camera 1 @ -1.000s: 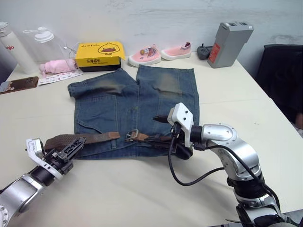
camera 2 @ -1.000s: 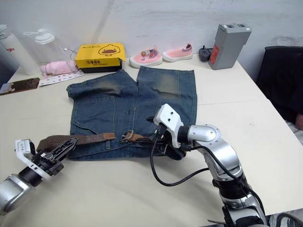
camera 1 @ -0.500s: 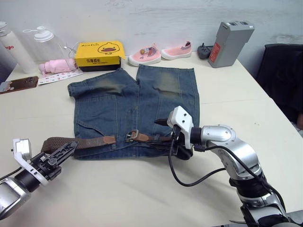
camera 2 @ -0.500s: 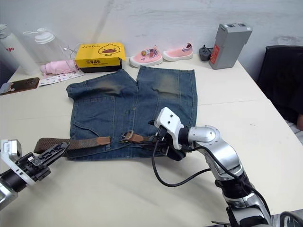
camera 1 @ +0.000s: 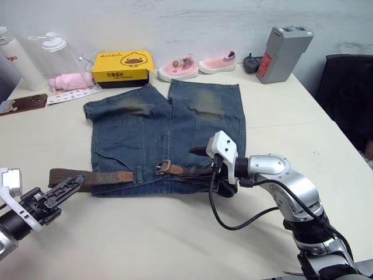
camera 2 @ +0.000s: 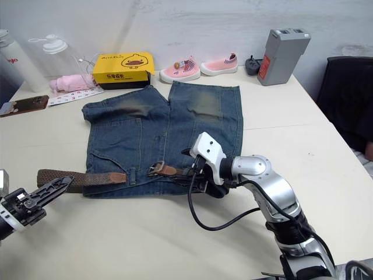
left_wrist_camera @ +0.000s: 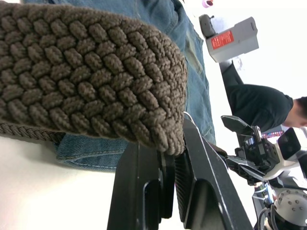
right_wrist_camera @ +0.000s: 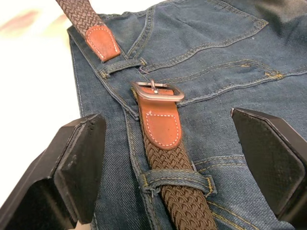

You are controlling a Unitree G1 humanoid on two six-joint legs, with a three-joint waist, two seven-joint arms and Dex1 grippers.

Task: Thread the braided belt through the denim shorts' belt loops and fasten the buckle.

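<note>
Since a second ago we see the left claw (camera 1: 61,188) drawn back away from the denim shorts (camera 1: 166,128), and the braided belt (camera 1: 87,177) has slid with it, so its leather tip now lies nearer the shorts' edge. The left claw holds the belt's folded woven end between nearly closed fingers (left_wrist_camera: 201,182), just off the shorts' side over bare counter (camera 1: 145,233).

The right claw (right_wrist_camera: 168,158) has kept its place at the waistband, its fingers spread wide on either side of the belt without touching it. Just ahead of it lies the buckle (right_wrist_camera: 157,91), flat on the denim, with a brown leather tab behind it. The woven strap runs from there under one of the belt loops (right_wrist_camera: 175,179), between the right claw's fingers. The leather tip sits beyond the buckle, well apart from it, close to another loop.

The counter is a pale, smooth surface set against a light wall. Beyond the shorts from both claws stand a yellow box (camera 1: 123,67), a pair of pink shoes (camera 1: 198,64) and a grey battery pack (camera 1: 282,53). Farther out past the left claw are a clear bottle (camera 1: 52,49), a pink cloth (camera 1: 70,81) and a phone (camera 1: 23,104). A dark chair (camera 1: 349,99) stands off the counter's edge on the right claw's side.
</note>
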